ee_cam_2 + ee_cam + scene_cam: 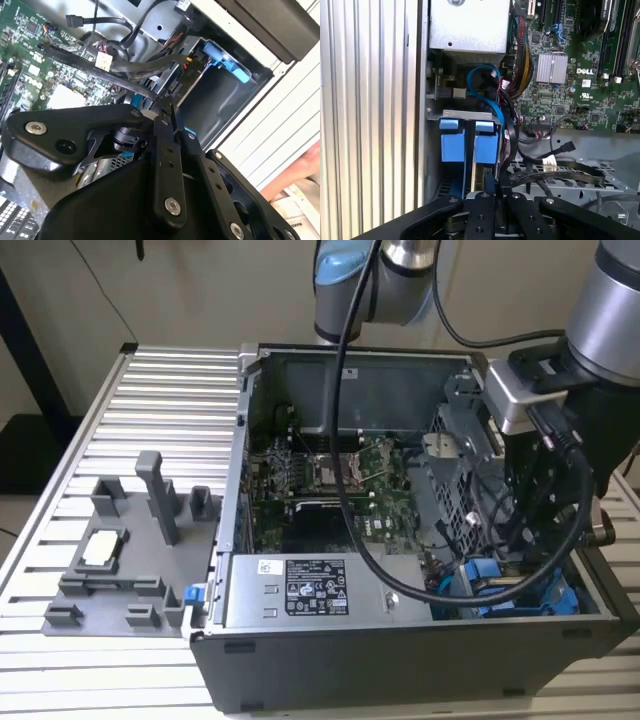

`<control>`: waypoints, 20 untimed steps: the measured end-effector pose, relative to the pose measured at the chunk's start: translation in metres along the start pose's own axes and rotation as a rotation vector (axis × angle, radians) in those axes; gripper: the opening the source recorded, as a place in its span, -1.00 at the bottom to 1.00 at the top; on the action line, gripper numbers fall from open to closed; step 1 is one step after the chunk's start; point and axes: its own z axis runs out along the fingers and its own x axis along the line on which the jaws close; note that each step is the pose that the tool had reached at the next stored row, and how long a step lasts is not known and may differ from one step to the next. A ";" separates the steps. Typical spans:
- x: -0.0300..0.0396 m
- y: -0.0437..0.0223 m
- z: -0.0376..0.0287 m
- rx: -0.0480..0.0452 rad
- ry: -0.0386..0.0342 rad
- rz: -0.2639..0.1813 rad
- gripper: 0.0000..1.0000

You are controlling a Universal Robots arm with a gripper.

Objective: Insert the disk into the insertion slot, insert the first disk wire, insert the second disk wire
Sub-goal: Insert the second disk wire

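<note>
The disk sits in its bright blue carrier (485, 142) inside the insertion slot, under the grey metal lip of the drive cage (465, 115). The same blue carrier (225, 57) shows in the second wrist view, and at the case's front corner (483, 575) on the exterior view's right. My gripper (496, 192) hangs right above the carrier, jaws together on a black disk wire (506, 150) that runs down between the fingertips. Its tip (162, 112) is pressed into a bundle of cables. Another black wire ends in a free connector (565, 147), also visible lying loose (75, 20).
The open computer case (300, 660) holds the green motherboard (330, 480) and a silver power-supply box (310, 585). A grey fixture tray (110, 580) with upright posts stands on the slatted table at the exterior view's left. Thick black cables (350, 490) hang from the arm across the case.
</note>
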 end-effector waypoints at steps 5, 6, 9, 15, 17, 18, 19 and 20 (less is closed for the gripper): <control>0.0019 -0.0145 0.0014 -0.0383 -0.0050 0.001 -0.69; 0.0022 -0.0169 0.0017 -0.0470 -0.0061 0.001 -0.69; 0.0031 -0.0233 0.0024 -0.0740 -0.0096 0.002 -0.69; 0.0034 -0.0236 0.0036 -0.0806 -0.0104 0.041 -0.69; 0.0036 -0.0235 0.0043 -0.0819 -0.0098 0.059 -0.69; 0.0036 -0.0235 0.0044 -0.0831 -0.0095 0.063 -0.69; 0.0036 -0.0235 0.0044 -0.0832 -0.0093 0.063 -0.69; 0.0036 -0.0235 0.0044 -0.0833 -0.0093 0.063 -0.69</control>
